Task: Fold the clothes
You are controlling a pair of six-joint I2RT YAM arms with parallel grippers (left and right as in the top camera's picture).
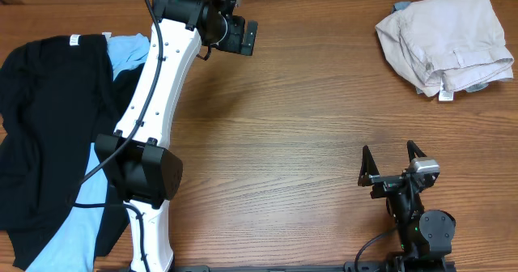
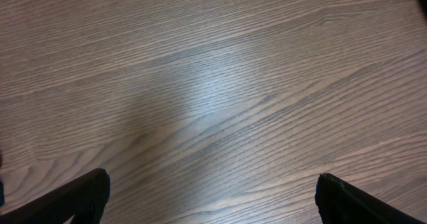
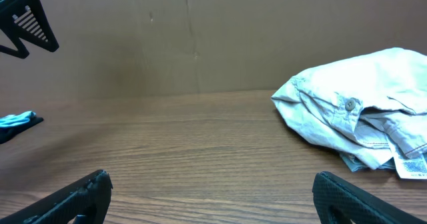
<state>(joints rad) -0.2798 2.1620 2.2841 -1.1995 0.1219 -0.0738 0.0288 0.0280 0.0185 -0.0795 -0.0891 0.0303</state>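
Observation:
The clothes lie in two places. Beige khaki shorts (image 1: 445,41) are bundled at the far right of the table, with a strip of pale denim (image 1: 401,6) showing under them. A black garment (image 1: 40,118) is spread at the left over a light-blue shirt (image 1: 129,52). My left gripper (image 1: 248,37) hangs open near the far edge, right of the black garment, and its wrist view shows only bare wood between the fingers (image 2: 87,197). My right gripper (image 1: 392,160) stands open near the front edge. The khaki shorts (image 3: 360,114) lie well ahead of it, to the right.
The white left arm (image 1: 154,102) stretches from its base at the front left over the edge of the shirt. A brown wall (image 3: 200,37) backs the table. A white label (image 3: 410,165) sticks out of the khaki bundle. Bare wood (image 1: 283,142) fills the middle.

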